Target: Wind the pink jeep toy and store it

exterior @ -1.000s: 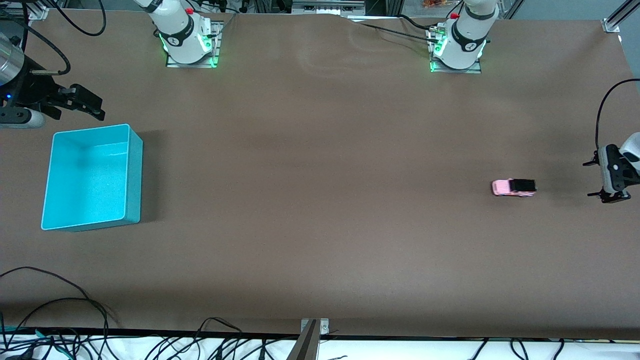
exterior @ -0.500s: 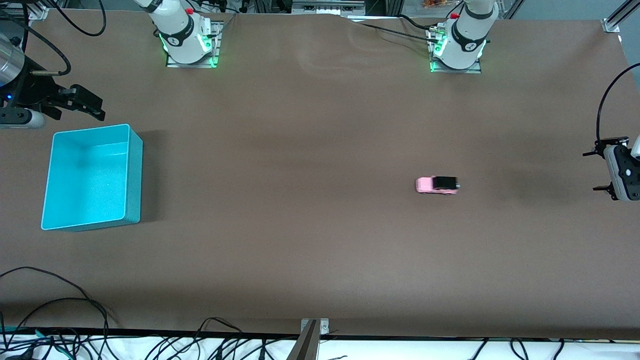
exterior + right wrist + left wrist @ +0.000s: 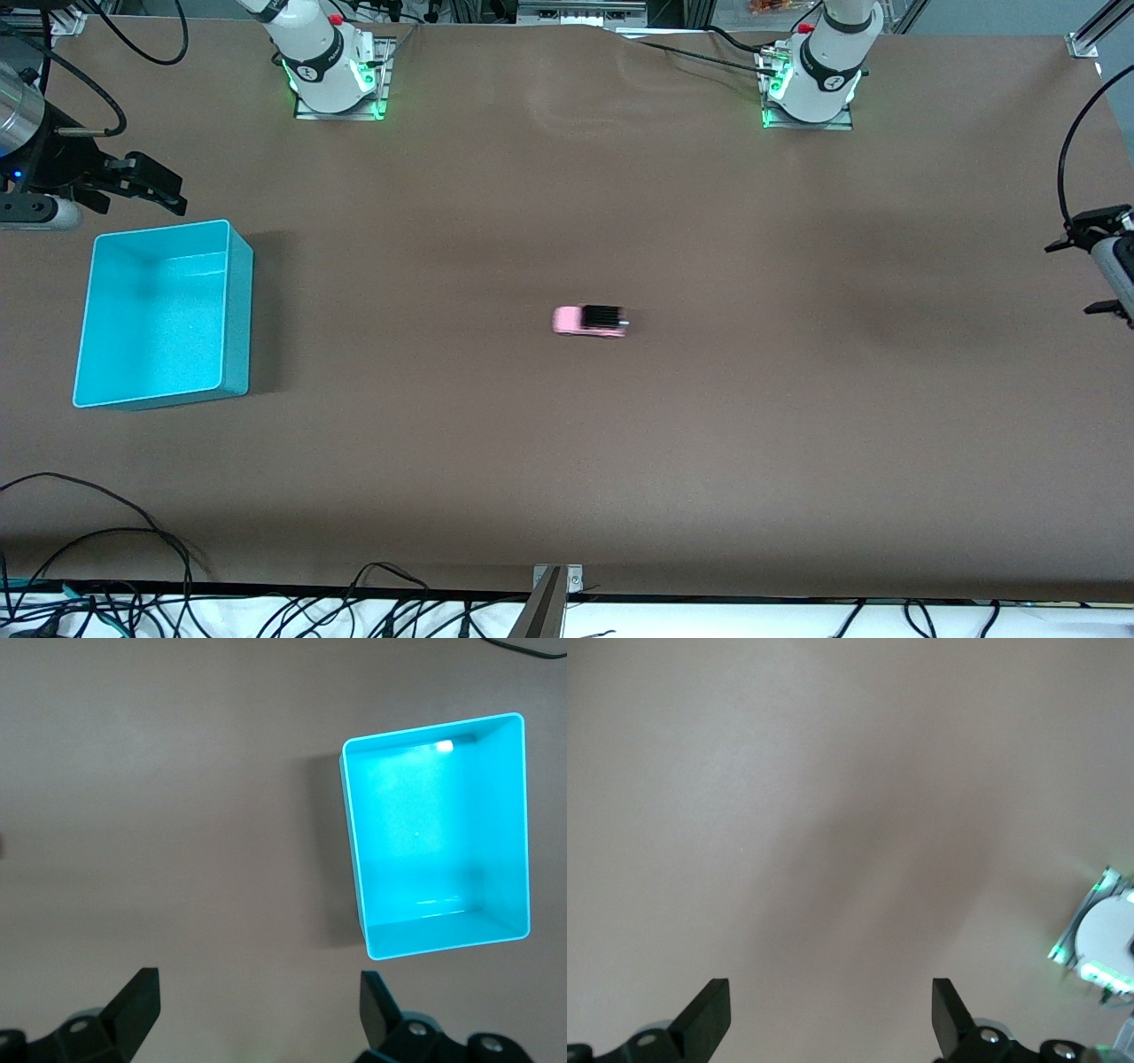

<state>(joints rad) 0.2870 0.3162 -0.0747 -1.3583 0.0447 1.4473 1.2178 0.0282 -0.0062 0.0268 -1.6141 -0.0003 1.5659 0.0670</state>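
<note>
The pink jeep toy (image 3: 589, 320), light pink with a black rear roof, is on its wheels on the brown table near the middle, blurred by motion. The teal bin (image 3: 151, 319) stands empty at the right arm's end and also shows in the right wrist view (image 3: 434, 833). My left gripper (image 3: 1068, 278) is open and empty above the table's edge at the left arm's end; its wrist view (image 3: 831, 992) shows bare table and an arm base. My right gripper (image 3: 173, 193) is open and empty, hovering beside the bin's corner (image 3: 259, 985).
The two arm bases (image 3: 337, 75) (image 3: 811, 84) stand along the table edge farthest from the front camera; the left one shows in the left wrist view (image 3: 1099, 943). Loose cables (image 3: 106, 567) lie along the edge nearest that camera. A metal bracket (image 3: 554, 602) sits there.
The jeep has rolled on its own across the table from near the left gripper toward the bin. The left gripper has risen and drawn away. The right gripper has barely moved.
</note>
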